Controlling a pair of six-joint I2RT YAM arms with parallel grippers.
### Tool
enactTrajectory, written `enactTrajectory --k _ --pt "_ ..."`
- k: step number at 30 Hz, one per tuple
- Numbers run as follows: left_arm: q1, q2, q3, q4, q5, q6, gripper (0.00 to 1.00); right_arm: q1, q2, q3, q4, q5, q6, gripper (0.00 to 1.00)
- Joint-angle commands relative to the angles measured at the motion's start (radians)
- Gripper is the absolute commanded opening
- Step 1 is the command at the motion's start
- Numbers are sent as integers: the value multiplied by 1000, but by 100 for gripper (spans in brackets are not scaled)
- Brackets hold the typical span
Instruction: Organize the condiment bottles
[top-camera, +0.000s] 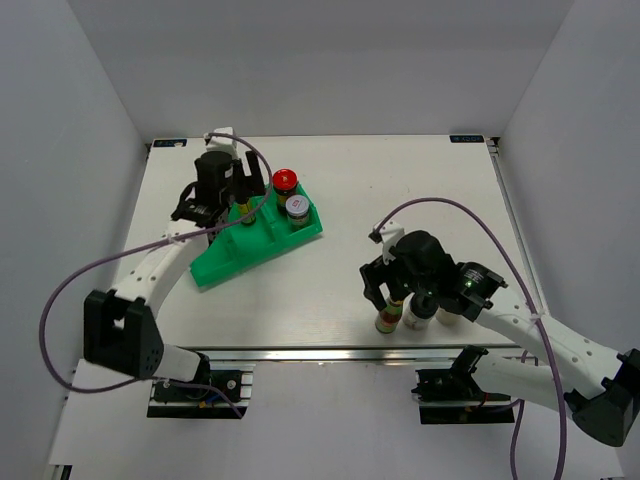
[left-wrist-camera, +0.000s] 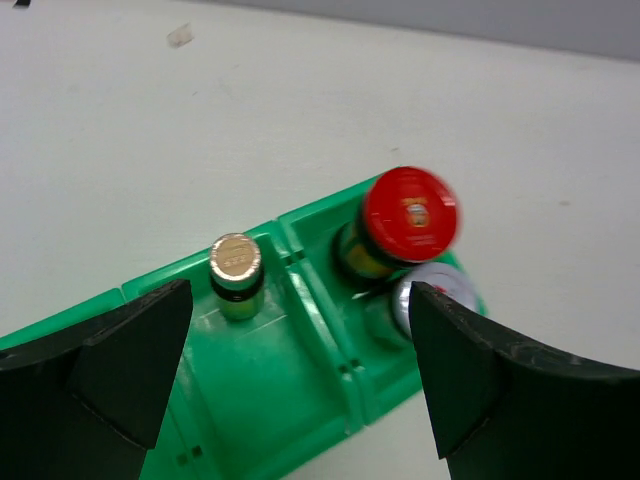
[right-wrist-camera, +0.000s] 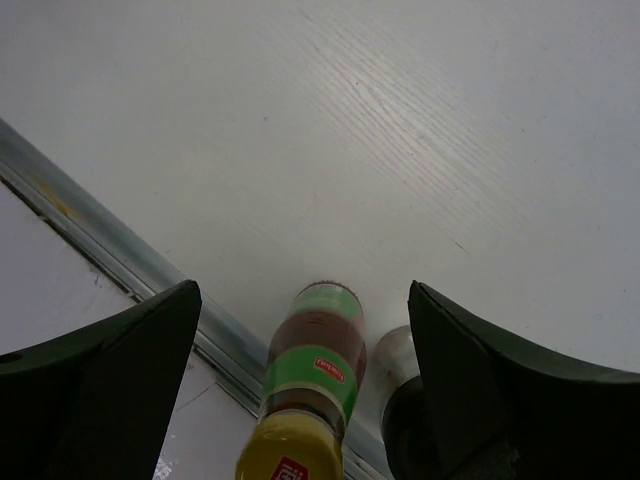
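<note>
One slim gold-capped bottle (left-wrist-camera: 236, 275) stands in glossy green bin (left-wrist-camera: 300, 400).

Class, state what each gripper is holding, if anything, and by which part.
Nothing held: left gripper open over the bin, right gripper open over a bottle.

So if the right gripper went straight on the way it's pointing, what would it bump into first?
Probably the yellow-capped bottle, which stands between the open fingers of the right gripper. Another jar sits close beside it, though depth is hard to judge from here.
</note>
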Motion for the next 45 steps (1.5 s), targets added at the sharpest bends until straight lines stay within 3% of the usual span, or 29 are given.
enactTrajectory --k 1,6,9,13,31,41,45 --pt "2 -156 -15 -25 185 -60 98 35 -1 36 -28 -4 4 89" --pt "2 -328 -209 18 257 -171 98 47 -18 9 -86 117 76 90" --pt "2 -362 -290 23 303 -215 98 50 -18 15 -88 108 73 89" --pt "2 -364 -286 -6 319 -241 98 65 25 25 -106 37 90 89" --pt "0 -367 -290 -25 217 -222 98 120 58 58 -221 78 228 89" --pt "2 -382 -298 -22 198 -211 98 128 72 55 -256 164 291 75" --pt "0 -379 -295 -28 191 -212 98 128 68 55 -260 167 294 51"
